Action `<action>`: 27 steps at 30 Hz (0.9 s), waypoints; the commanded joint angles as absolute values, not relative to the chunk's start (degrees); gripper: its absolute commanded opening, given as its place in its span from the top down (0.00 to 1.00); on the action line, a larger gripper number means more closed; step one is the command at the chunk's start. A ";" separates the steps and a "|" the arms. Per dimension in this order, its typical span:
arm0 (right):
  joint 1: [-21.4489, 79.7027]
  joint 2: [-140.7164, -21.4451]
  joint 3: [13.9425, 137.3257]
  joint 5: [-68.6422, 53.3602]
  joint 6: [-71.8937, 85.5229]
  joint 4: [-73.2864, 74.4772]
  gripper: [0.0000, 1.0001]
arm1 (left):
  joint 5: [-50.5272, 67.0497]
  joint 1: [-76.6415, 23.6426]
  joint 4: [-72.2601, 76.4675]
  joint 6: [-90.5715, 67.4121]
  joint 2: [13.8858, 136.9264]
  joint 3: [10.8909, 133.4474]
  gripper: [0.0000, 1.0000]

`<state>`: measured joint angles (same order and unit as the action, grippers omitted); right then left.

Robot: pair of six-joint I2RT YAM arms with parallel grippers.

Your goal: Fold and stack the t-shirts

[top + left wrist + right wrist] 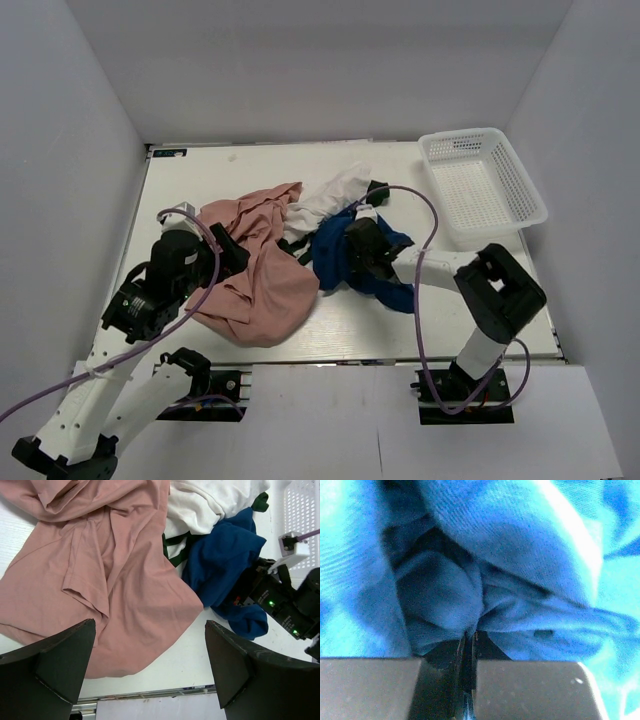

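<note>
1. The left arm is reaching high over the near-left part of the bench (190,175), and the left end effector (150,630) is hovering above the dusty-pink t-shirt (255,285) with its fingers (55,670) spread wide and gripping nothing
2. The right arm is bending in from the near-right corner with its elbow raised, and the right end effector (468,639) is pushing down into the royal-blue t-shirt (327,258), its jaws pinching tight on a fold of that blue cloth
3. Bare bench is showing along the far edge, the left edge and the near-right side, while a white mesh basket (455,136) is sitting at the far-right corner, apart from the shirts
4. The three t-shirts are lying crumpled and overlapping mid-bench: the pink one is spreading toward the near edge on the left, the white t-shirt (330,195) is bunching toward the far side between the other two, and the blue one is lying rumpled on the right, touching the white
</note>
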<state>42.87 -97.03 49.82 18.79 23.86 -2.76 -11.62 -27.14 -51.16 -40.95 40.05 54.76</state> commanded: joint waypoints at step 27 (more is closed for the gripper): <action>10.64 -94.47 113.28 30.15 0.35 6.94 1.00 | -15.11 -27.33 -47.20 -40.08 45.70 55.37 0.00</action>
